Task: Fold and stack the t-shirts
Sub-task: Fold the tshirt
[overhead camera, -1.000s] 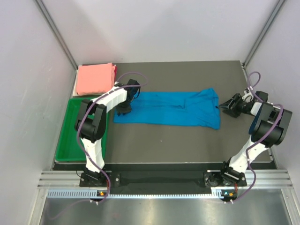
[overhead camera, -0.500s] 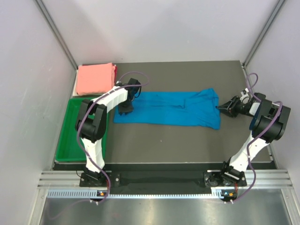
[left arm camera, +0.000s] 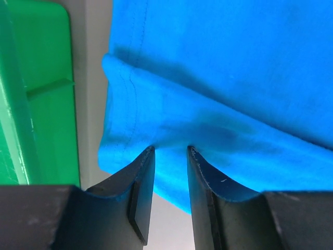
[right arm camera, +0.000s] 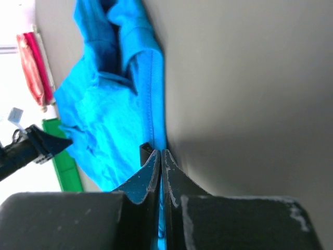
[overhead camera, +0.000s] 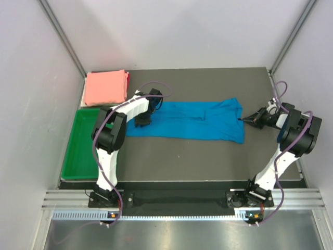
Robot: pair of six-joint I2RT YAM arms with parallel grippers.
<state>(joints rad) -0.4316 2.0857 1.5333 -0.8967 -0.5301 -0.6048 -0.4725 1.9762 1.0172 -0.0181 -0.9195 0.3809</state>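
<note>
At the surface's (overhead camera: pixel 208 156) far left corner, the pink shirt (overhead camera: pixel 106 87) lay folded into a neat square, so that half of the job looked done. Across the middle, the blue shirt (overhead camera: pixel 192 121) was drawn out in a long, rumpled strip running left to right, only narrowed and not yet folded short. The left gripper (left arm camera: pixel 170 152) stood at its left end with jaws partly apart over the hem; whether it held cloth could not be told. The right gripper (right arm camera: pixel 158 152) was at the right end, jaws pressed together with a sliver of blue between them, apparently pinching that edge. Left to do, by my reading: fold the blue strip end over end, then set it on the pink one.
</note>
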